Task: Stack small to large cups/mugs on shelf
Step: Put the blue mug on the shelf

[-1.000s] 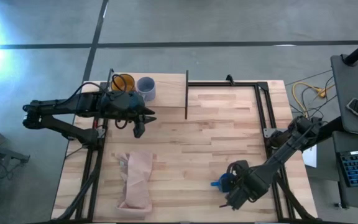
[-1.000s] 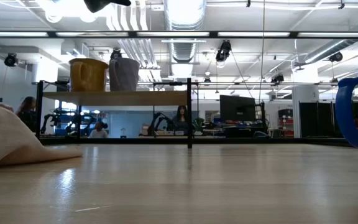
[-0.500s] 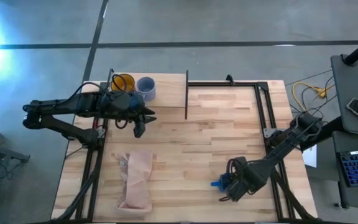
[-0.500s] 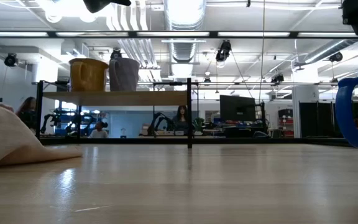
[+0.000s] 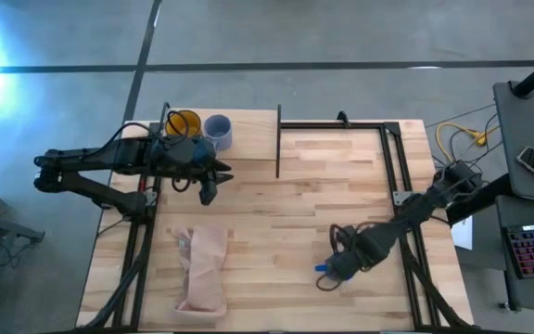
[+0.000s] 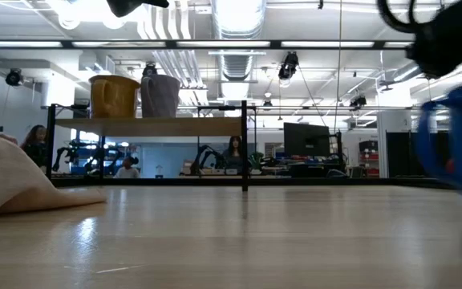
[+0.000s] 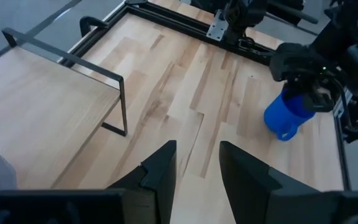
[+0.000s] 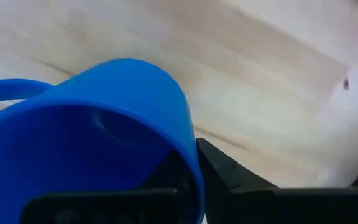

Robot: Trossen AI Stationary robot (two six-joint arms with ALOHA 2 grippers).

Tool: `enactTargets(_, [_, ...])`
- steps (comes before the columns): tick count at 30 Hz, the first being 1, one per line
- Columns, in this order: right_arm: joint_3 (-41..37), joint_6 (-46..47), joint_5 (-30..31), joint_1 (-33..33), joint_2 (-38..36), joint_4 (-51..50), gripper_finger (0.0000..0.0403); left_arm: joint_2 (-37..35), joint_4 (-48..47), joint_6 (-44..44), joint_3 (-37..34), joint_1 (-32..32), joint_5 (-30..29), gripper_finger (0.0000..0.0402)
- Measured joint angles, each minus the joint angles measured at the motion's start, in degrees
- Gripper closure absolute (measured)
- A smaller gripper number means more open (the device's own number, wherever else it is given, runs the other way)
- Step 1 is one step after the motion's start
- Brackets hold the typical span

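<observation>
From above, I see my right gripper (image 5: 339,267) low on the table's near right, fingers pinching the rim of the bright blue mug (image 5: 327,271); the yellow-orange mug (image 5: 184,122) and grey-blue mug (image 5: 218,129) stand touching on the shelf (image 5: 248,125) at the far left, with my left gripper (image 5: 209,190) just in front of them and a tan cloth (image 5: 203,268) nearer. At table height, the blue mug fills the right edge. My left wrist shows fingers (image 7: 161,168) parted narrowly, holding nothing. My right wrist shows one finger (image 8: 225,171) outside the mug wall.
</observation>
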Motion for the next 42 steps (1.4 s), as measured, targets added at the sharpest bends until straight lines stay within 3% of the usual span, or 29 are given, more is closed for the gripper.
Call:
enactTargets(6, [2.81,-12.51,3.82,-6.25,-3.93,-4.64,0.0393,-0.14,-0.21,-3.11,0.00,-0.02,0.10,0.0295])
enactTargets(13, [15.18,-49.47,11.60,-14.30,-3.77,-13.26,0.0393,-2.25,-0.09,-3.83,-0.02,-0.04,-0.02,0.0295])
enactTargets(23, [33.17,-80.40,12.35,-34.16,2.57,-15.91,0.0394,-5.29,-0.22,-6.83,-0.02,-0.04,-0.05,0.0295])
enactTargets(29, [48.23,-100.48,12.31,-42.27,10.31,-16.36,0.0394,-6.33,-0.07,-6.93,-0.02,0.00,-0.24,0.0295])
enactTargets(38, [72.54,-118.50,12.17,-48.95,26.05,-20.07,0.0394,-4.82,-0.16,-6.91,-0.07,0.00,-0.24,0.0295])
enactTargets(42, [68.83,-120.78,10.01,-51.39,26.80,-14.49,0.0394,-4.50,-0.22,-6.92,-0.09,0.00,-0.22,0.0295])
